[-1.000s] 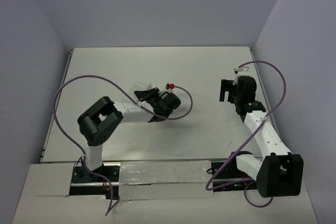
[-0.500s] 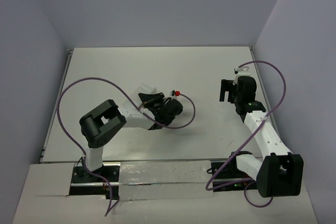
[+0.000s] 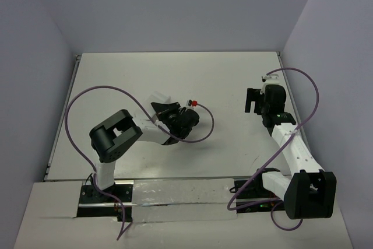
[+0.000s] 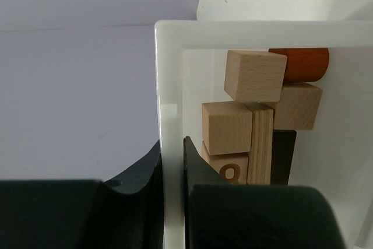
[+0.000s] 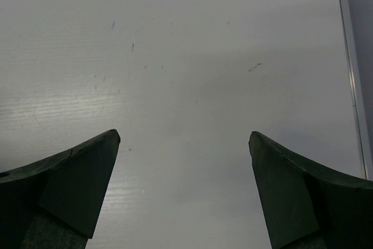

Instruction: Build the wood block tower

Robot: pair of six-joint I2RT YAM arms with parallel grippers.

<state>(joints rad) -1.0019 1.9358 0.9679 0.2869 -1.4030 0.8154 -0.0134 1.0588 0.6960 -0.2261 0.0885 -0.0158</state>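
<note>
Left wrist view shows the left gripper [image 4: 173, 164] pinched tight on one wall of a white tray [image 4: 169, 74], probably so the tray can be carried or tipped to spill its load. Inside lie the wood blocks [image 4: 254, 75]: pale tan cubes, a layered tan bar, a reddish-brown piece [image 4: 303, 63] and a dark brown one [image 4: 284, 153]. They are jumbled against each other, and nothing is stacked yet. From above, the tray is held just left of the middle of the table [image 3: 233, 74]. The right gripper [image 5: 183, 161] hangs near the right edge, jaws wide and empty, seemingly ready to pick.
</note>
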